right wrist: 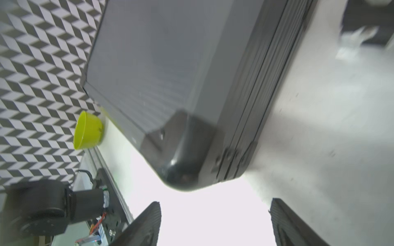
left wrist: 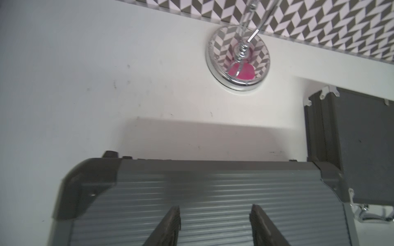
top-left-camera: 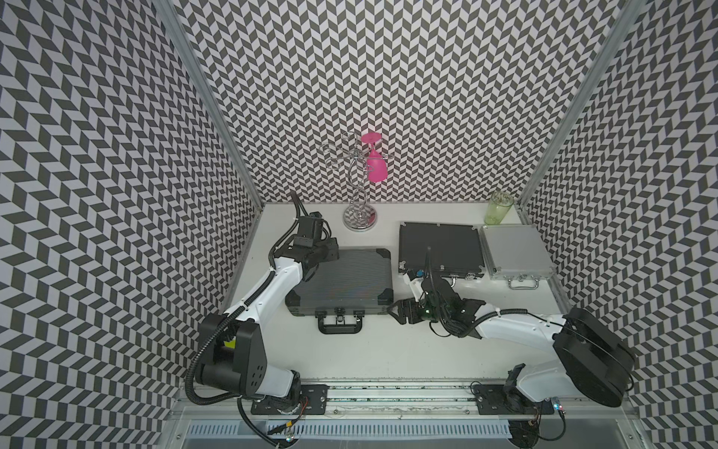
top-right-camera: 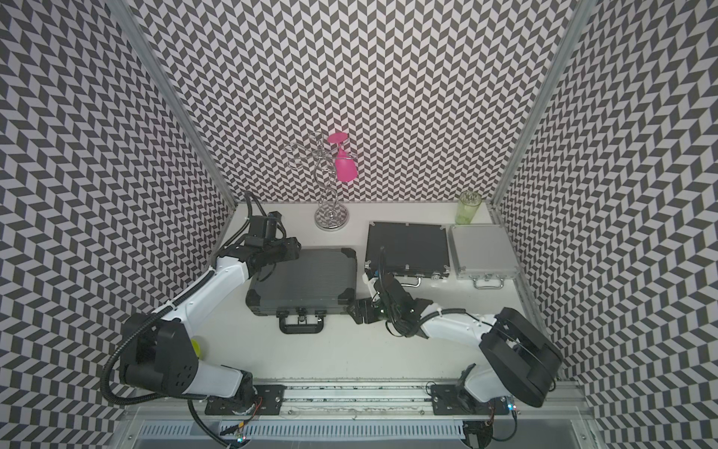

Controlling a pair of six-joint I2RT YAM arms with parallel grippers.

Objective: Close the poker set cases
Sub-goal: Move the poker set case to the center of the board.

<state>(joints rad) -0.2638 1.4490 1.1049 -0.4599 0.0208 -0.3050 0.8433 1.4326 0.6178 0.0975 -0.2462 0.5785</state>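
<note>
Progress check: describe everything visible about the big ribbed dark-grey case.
The big dark-grey case lies flat on the table, lid shut. Its ribbed shell looks like metal, with black corner caps and a black handle at the front. The left gripper hangs open over its rear left corner; the right gripper stands open off its front right corner.

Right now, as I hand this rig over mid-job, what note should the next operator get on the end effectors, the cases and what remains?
Left end effector: open, empty, over the far left part of the lid of the large ribbed dark-grey case with black handle.
Right end effector: open, empty, facing that case's near right corner.
Flat black case with silver handle and small ribbed silver case: side by side at the back right.
Done: all three lids appear down.
Left: the latches cannot be judged from here. I would check them, then pull both arms clear.
</note>
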